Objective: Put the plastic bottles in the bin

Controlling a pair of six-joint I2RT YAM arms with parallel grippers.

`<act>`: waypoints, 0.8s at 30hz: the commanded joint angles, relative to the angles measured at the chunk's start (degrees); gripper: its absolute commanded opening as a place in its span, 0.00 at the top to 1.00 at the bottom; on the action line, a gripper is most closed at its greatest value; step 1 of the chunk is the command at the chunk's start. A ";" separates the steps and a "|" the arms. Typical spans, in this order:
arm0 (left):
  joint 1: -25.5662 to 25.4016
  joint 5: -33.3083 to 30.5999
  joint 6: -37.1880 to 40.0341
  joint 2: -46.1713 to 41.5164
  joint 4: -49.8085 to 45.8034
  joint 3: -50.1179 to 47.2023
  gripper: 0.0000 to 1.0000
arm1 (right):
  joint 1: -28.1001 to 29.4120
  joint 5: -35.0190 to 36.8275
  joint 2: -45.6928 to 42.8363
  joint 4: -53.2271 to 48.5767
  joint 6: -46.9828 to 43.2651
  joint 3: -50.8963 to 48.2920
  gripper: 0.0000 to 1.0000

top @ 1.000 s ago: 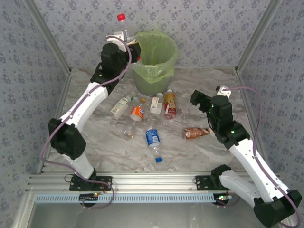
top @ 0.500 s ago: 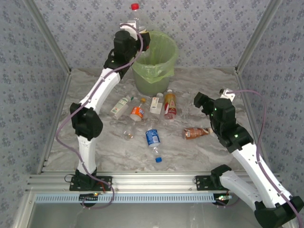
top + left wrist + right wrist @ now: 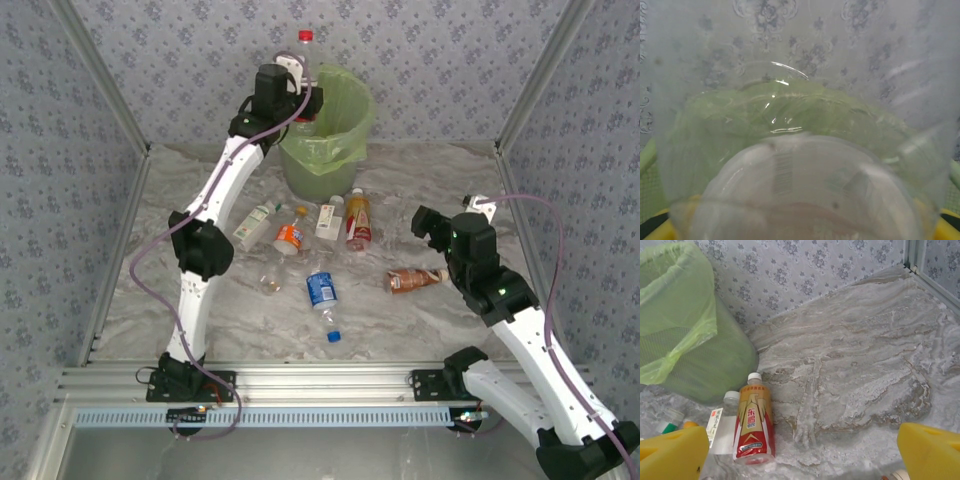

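Note:
My left gripper [image 3: 296, 92] is raised at the left rim of the bin [image 3: 330, 135], shut on a clear plastic bottle with a red cap [image 3: 304, 52] that stands upright in it. In the left wrist view this bottle's clear side sits right before the lens, with the green bag of the bin [image 3: 790, 107] behind it. Several more bottles lie on the table: a red and gold one [image 3: 358, 220] [image 3: 754, 420], a white-labelled one [image 3: 328, 218], an orange one [image 3: 289, 237], a blue one [image 3: 321, 289] and a brown one [image 3: 412, 279]. My right gripper [image 3: 426, 222] [image 3: 800, 460] hangs open over bare table, right of the red and gold bottle.
A green-capped bottle [image 3: 256, 224] and a crushed clear one [image 3: 268, 281] lie left of the row, and the blue bottle's cap [image 3: 334, 336] lies near the front. Patterned walls and metal posts close in the table. Bare marble [image 3: 855, 370] stretches right of the bin.
My left arm has stretched down and to the right, carrying the red-capped bottle from left of the bin to its left rim. The right arm has drifted slightly nearer.

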 commanded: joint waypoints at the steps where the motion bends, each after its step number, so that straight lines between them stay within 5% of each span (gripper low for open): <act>1: 0.40 1.10 1.54 0.79 -0.69 0.47 0.48 | -0.30 1.13 -0.88 -1.37 -0.89 1.29 0.01; 24: 0.45 2.59 -4.25 2.04 -8.45 2.61 0.32 | -0.33 1.82 -0.92 -2.65 -0.63 0.74 0.01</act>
